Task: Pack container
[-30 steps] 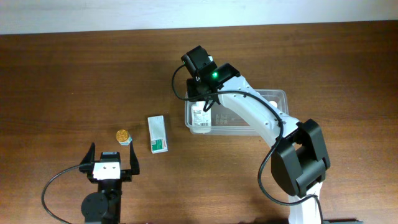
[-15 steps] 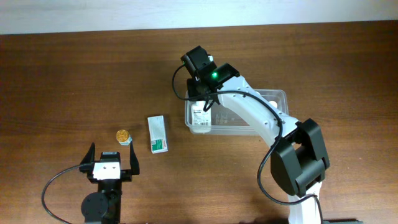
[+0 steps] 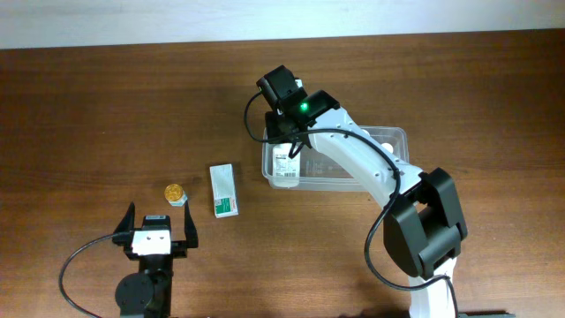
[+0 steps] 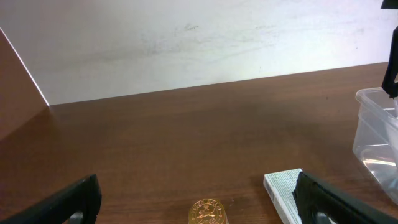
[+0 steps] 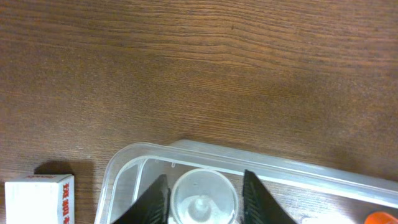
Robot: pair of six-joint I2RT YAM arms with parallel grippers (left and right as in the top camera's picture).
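Brown wooden table [image 3: 88,106], left gripper [image 3: 160,223] wide open and empty, small gold-topped thing [image 3: 175,191], white and green box [image 3: 223,190] lying flat, clear container [image 3: 399,134] right of the box, white bottle [image 3: 284,165] in its left end, right gripper [image 5: 204,198] pinching the bottle's cap.

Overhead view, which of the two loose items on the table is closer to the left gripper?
The small gold-topped item, not the white box. It sits just ahead of the left gripper; the box lies farther off, toward the container.
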